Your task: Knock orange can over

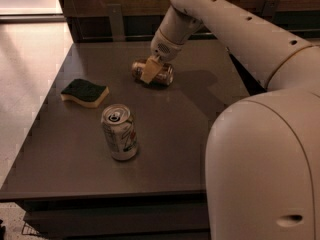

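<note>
Camera view: gripper [150,73] against toppled orange can [165,75], far half of table [180,134].

Tool [151,72] on orange can [167,75] far-ctr; white can [120,132] & sponge [84,92] crowd near-left, table [200,109] bare to right.

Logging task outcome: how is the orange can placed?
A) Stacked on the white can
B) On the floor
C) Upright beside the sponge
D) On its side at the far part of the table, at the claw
D: the orange can lies on its side on the table, with the claw right against it, far from the upright white can.
</note>
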Robot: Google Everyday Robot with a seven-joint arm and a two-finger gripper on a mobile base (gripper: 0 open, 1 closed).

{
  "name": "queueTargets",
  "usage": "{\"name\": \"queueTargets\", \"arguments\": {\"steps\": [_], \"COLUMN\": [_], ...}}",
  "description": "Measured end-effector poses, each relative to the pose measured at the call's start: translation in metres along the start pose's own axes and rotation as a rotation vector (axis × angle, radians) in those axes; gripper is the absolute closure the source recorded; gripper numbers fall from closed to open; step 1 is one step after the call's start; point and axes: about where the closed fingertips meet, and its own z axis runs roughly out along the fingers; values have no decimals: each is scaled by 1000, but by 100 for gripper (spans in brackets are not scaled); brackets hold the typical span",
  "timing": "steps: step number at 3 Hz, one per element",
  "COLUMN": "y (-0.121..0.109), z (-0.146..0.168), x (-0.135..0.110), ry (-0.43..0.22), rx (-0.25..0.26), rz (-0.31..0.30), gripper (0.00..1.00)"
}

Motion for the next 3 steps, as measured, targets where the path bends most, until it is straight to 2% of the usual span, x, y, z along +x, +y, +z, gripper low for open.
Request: {"name": "queueTargets", "arguments": {"steps": [1, 2, 3], "y": [0, 1, 1], "z": [0, 4, 4], "x": [0, 0, 0], "ry": [0, 3, 3], "rx": [0, -5, -6], "rz": [0, -1, -1], "gripper": [19, 0, 0]}}
